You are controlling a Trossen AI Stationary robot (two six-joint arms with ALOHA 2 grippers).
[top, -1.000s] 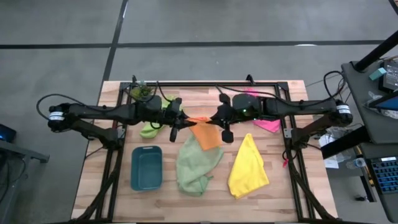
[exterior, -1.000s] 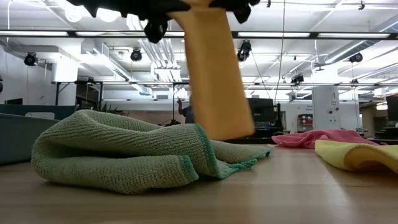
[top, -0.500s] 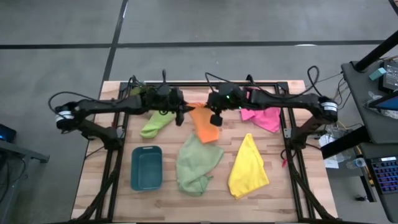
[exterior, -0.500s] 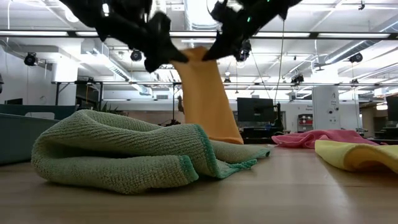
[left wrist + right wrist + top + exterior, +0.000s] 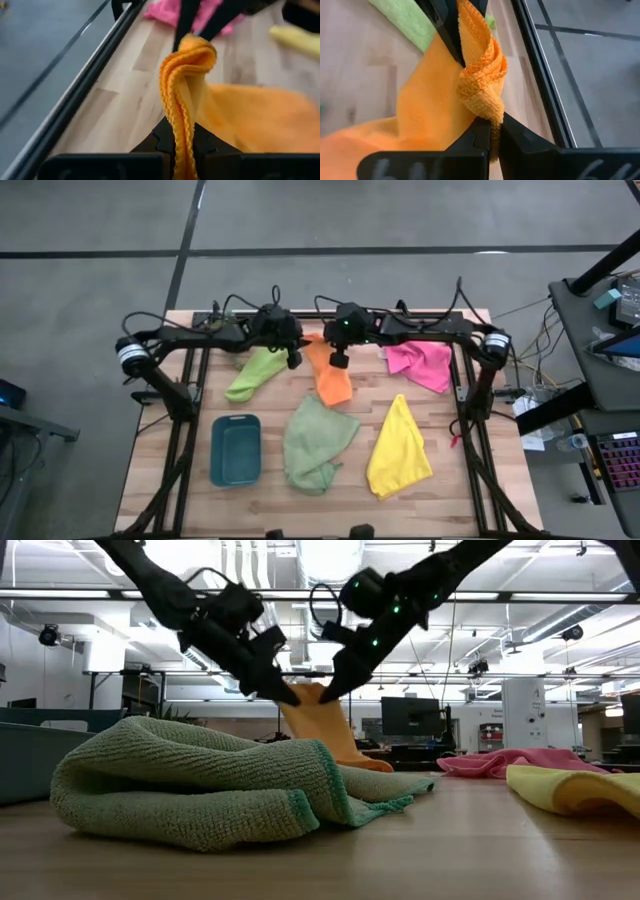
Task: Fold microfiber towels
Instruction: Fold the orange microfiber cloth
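Wooden-plank tabletop [image 5: 270, 490] w/ black frame carries everything. Biggest cloth: pale sage green towel [image 5: 315, 442], crumpled heap at front centre, ribbed weave plain in the low view. Next, yellow towel [image 5: 400, 448], folded to a rough triangle, front right. Pink towel [image 5: 420, 364] lies bunched at the back right; lime green towel [image 5: 255, 374] is a long strip at the back left.

Now the action: orange towel [image 5: 332, 378], back centre, top edge lifted, lower part draped onto the tabletop. Left pincer [image 5: 293, 358] is clamped on one top corner, right pincer [image 5: 339, 361] clamped on the other, the two close together, so the edge is gathered into a bunch between them. Wrist views show looped, nubbly microfiber w/ a stitched hem squeezed tight in each pair of fingers.

Handling, as a judgement: light, limp, no stiffness at all, so it sags wherever unsupported. The pile looks grippy, not slippery; nothing fragile. Best hold is at corners or hem, where the stitching gives some body, w/ both pincers spread apart to keep the edge taut.

Teal tray [image 5: 236, 450], hard plastic, rectangular, sits front left, apart from the cloths.
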